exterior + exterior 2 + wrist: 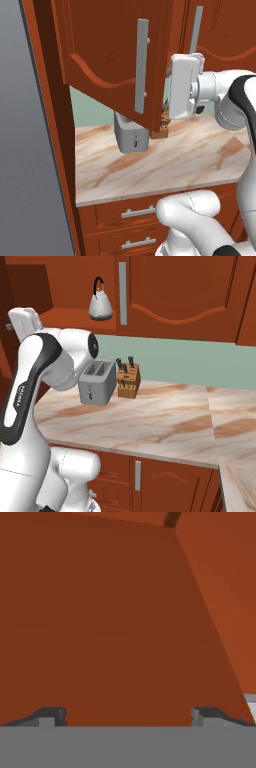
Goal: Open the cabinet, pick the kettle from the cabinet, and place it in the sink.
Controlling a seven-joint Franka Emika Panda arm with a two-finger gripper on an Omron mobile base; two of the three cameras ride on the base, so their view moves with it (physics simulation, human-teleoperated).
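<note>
Cabinet (pixel 110 50) door swung open, upper centre | kettle (pixel 100 303) on cabinet shelf, upper left of right base view | tool (pixel 127 717) spread wide, empty, facing wood | toaster (pixel 96 381) on bench (pixel 165 416)

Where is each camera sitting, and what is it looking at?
Left base view: behind the arm's left, facing the swung-open cabinet door; the arm and its hand show at right.
Right base view: behind the arm's right, facing the kettle inside the cabinet; the arm shows at left.
Hand view: on the hand, close to brown wood; the open gripper shows.
Both base views share the toaster and countertop.
</note>
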